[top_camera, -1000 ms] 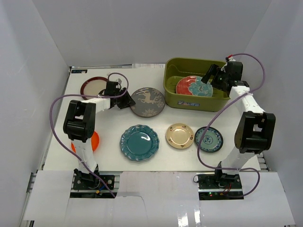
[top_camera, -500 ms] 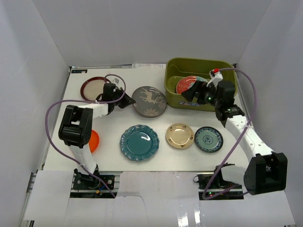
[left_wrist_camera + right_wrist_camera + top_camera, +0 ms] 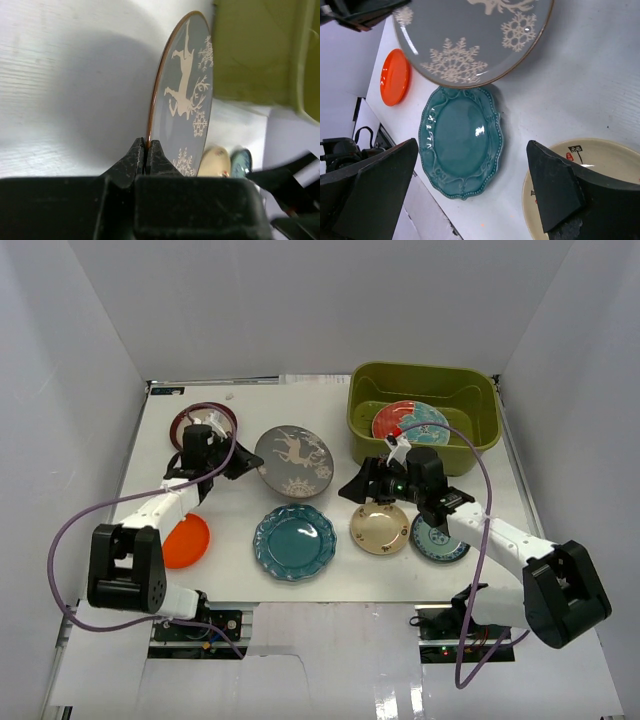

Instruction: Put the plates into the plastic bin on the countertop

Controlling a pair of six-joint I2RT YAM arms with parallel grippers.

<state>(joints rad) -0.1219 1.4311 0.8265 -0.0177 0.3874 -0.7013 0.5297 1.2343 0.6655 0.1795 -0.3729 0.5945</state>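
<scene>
just the red-and-blue plate [image 3: 408, 420] in the bin [image 3: 470, 382], six to go. left gripper [image 3: 148, 149] clamped on deer plate [image 3: 292, 462], right gripper [image 3: 360, 488] spread apart.

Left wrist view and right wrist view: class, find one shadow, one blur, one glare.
Left wrist view: the deer plate throws a broad soft shadow on the countertop; the bin behind is blurred. Right wrist view: a small glare spot sits on the teal plate.
</scene>
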